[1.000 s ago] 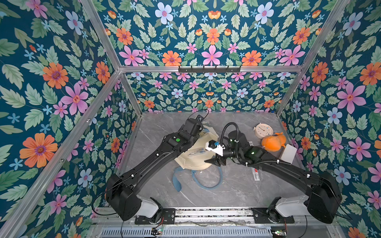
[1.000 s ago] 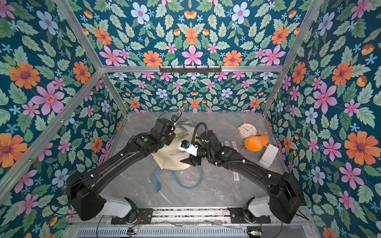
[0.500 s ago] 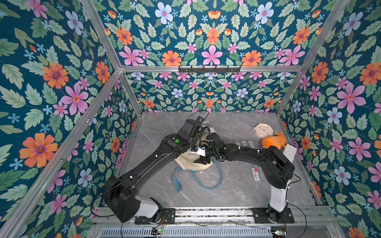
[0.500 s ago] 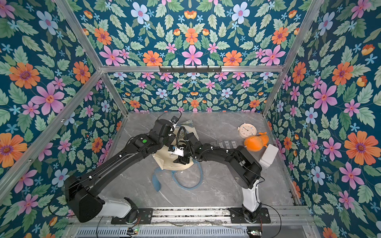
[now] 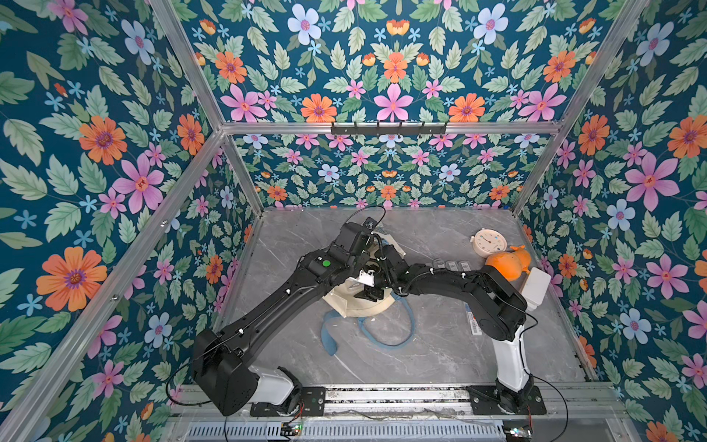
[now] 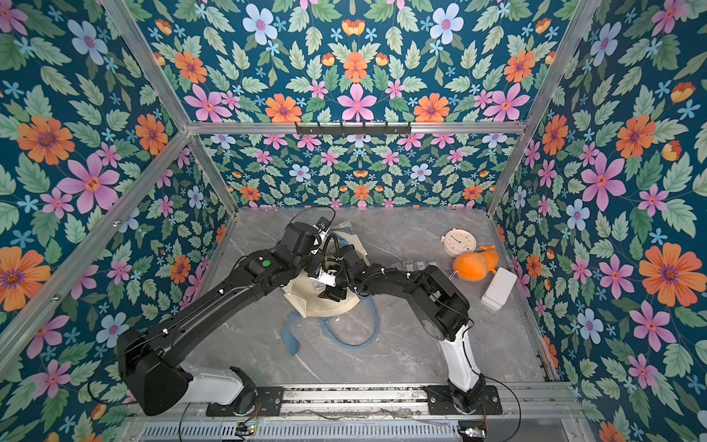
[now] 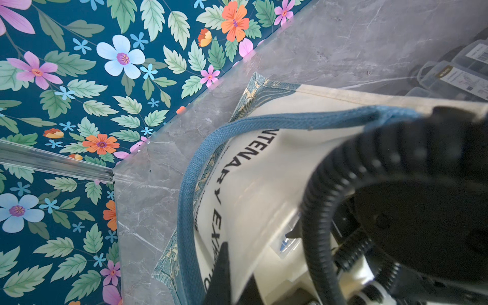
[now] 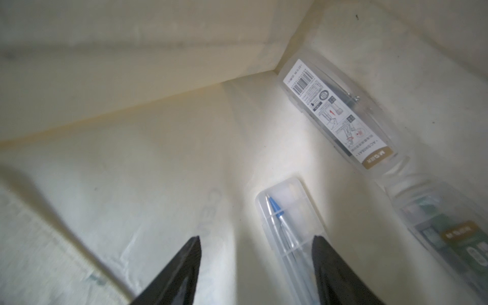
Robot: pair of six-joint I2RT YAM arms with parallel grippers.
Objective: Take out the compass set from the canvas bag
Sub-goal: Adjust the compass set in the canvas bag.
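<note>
Access to the canvas bag is given by the left jaws, closed on its rim, by which the mouth is held up off the counter. Inside, the right jaws are spread wide and empty. A clear case, judged to be the compass set, is seen between them, nearer one side, so a sideways correction is probably needed before closing.

1. Printed in black capitals on the canvas bag: "NTENARY EXH", remainder hidden.
2. Inside that bag, stuck on a clear compass-set case: white label with barcode, pictograms and brown logo band; lettering too small to read.
</note>
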